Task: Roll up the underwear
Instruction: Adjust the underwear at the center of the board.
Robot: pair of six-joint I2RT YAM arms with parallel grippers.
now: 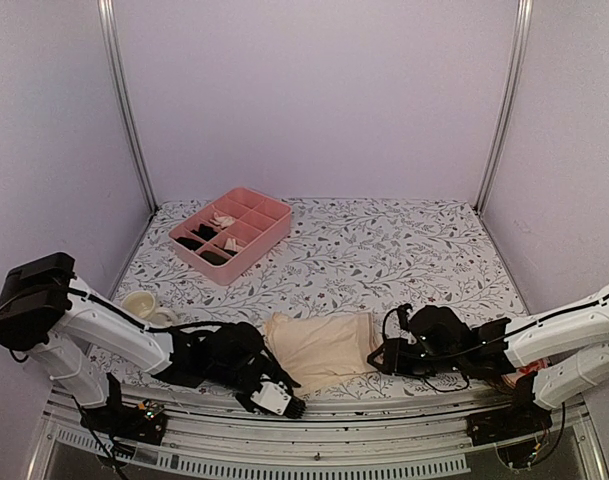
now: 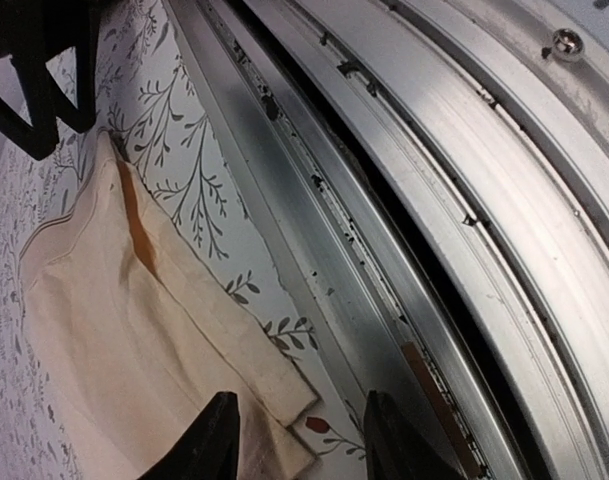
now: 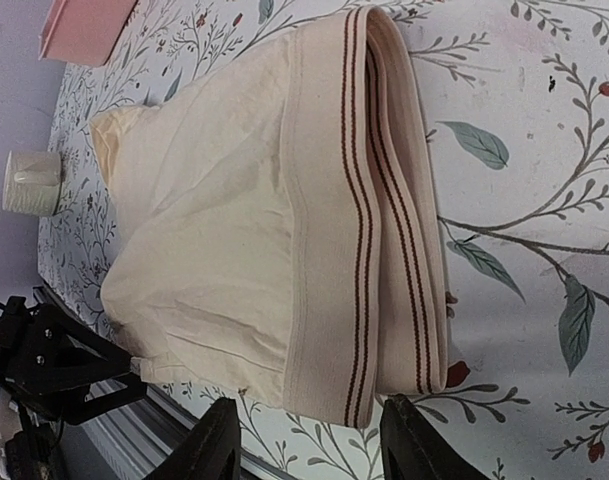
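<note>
Top external: underwear [image 1: 319, 345] lay flat on bench [image 1: 384, 250]; left claw [image 2: 302, 445] and right claw [image 3: 309, 440], half-open, straddled its ends for rolling.

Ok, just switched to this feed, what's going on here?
Both arms are down at the pale peach underwear, which lies flat near the front edge of the table, not yet rolled. The left gripper has its jaws apart around the garment's near corner. The right gripper has its jaws apart at the end of the striped waistband. Neither is visibly pinching fabric. The pink tray sits further back, with a cream cup off to the left.
</note>
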